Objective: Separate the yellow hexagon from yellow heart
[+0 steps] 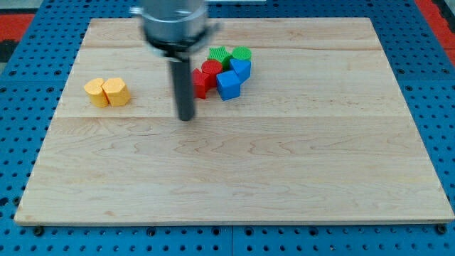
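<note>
- Where the board (234, 178) lies on the blue pegboard (21, 85), camera view shows no containers; all blocks sit bare on the wood.
- No pincer on this arm, so no open/closed state to tell; just a dark rod under a grey mount (175, 25).
- My tip (186, 118) is down on the board, centre-left, between the two block groups, touching neither.
- Yellow hexagon (117, 92) & yellow heart (95, 92): view's left, side by side & touching, heart on the left. Both well to the left of my tip.
- Cluster at view's top, right of the rod, packed tight:
- red block (201, 83) nearest the rod, shape unclear;
- 2nd red block (212, 68) just above it, looks round;
- blue cube (228, 84) at the cluster's bottom right;
- 2nd blue block (241, 69) up & to the right of it, shape unclear;
- green star (220, 55) & green round block (242, 54) along the top.
</note>
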{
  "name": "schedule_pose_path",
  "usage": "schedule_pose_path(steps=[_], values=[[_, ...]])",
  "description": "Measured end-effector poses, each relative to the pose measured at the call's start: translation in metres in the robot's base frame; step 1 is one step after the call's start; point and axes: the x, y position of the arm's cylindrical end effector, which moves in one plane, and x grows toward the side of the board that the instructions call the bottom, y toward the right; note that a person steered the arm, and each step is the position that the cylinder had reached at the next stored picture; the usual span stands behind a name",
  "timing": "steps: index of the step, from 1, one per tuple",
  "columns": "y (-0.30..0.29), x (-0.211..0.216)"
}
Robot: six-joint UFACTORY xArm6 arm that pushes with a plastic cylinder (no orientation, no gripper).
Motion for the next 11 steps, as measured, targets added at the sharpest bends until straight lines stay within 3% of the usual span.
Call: schedule_pose_path(steps=[3,6,9,11], values=[[-0.181,-0.003],[-0.085,-0.013],[-0.120,-0.076],[-0.052,-0.096]])
